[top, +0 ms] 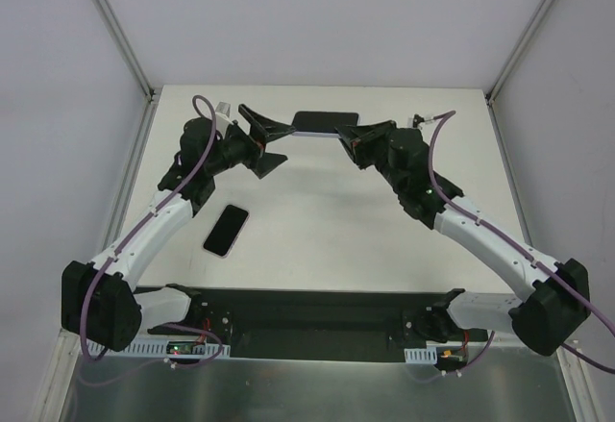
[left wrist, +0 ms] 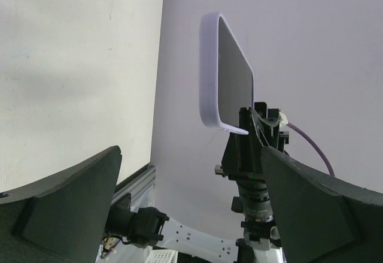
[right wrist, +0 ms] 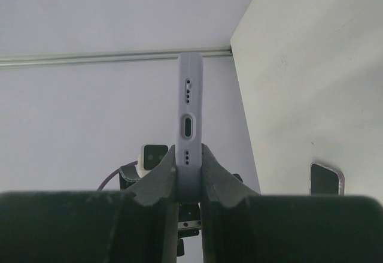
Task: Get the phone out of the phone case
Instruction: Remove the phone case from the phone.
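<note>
White table (top: 327, 215); phone (top: 226, 231) lies flat, left of ctr.

A white matte surface (top: 327, 211) fills the middle, enclosed on three sides by plain pale grey walls (top: 317, 18). Aluminium rails (top: 115, 28) rise from the two far corners. A black strip (top: 317, 321) and a brushed metal plate (top: 317, 393) edge the near side. The light is soft and even.

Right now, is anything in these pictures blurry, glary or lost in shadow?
Top view: soft, even light, sharp throughout, no glare. Left wrist view: the left gripper's fingers loom as dark shapes at the bottom, while the phone case is crisp with a pale rim. Right wrist view: the right gripper's fingers go nearly black up close; the phone on the table is small and slightly soft.
</note>
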Robot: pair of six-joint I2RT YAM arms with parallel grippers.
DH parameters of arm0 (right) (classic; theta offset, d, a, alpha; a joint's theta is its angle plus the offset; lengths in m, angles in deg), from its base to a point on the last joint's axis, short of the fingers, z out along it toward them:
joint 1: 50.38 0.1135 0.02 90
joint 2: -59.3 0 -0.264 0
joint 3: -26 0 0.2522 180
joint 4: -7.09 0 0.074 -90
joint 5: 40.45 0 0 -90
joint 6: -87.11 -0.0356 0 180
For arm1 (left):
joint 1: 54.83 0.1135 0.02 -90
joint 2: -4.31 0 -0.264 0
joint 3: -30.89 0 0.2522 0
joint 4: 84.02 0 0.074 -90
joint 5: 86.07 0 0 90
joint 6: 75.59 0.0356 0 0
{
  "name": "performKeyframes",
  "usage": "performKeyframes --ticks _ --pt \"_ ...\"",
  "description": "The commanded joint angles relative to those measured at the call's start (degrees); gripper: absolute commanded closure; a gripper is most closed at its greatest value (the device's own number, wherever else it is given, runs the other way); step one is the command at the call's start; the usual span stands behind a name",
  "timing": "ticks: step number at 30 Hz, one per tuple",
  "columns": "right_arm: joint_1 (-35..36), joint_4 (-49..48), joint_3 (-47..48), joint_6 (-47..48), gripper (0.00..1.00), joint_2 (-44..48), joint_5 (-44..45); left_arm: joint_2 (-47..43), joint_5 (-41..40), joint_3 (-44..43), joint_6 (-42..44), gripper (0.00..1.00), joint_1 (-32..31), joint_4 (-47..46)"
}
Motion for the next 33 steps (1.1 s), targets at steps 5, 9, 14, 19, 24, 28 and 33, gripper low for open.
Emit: performKeyframes --ticks 5,9,14,19,24,28,33 --pt "2.34 4.85 7.34 -5.39 0.99 2.72 7.44 3.53 -9.12 -4.98 -3.85 0.01 -3.49 -5.41" --pt "3.92 9.25 10.24 -6.62 0.99 1.66 8.59 7.03 -10.35 -10.33 -3.33 0.02 -5.07 -3.83" --pt "5.77 13.82 13.67 -7.68 0.99 0.52 11.48 10.03 -11.76 -13.07 -3.59 0.06 -7.27 -1.55" --pt "7.88 26.02 22.19 -8.38 0.99 -1.32 17.19 9.86 -17.11 -13.95 -2.71 0.10 -9.73 1.27" --pt "10.16 34.73 29.05 -9.00 0.99 -4.31 24.14 8.37 -21.25 -13.95 -0.96 0.13 -11.05 3.81" --pt "10.69 36.77 31.52 -9.35 0.99 -5.81 24.50 7.75 -22.75 -14.57 0.89 0.15 -11.31 5.13" --pt "10.96 38.17 32.05 -9.26 0.99 -6.34 23.10 7.05 -23.45 -14.57 2.03 0.20 -11.31 5.40"
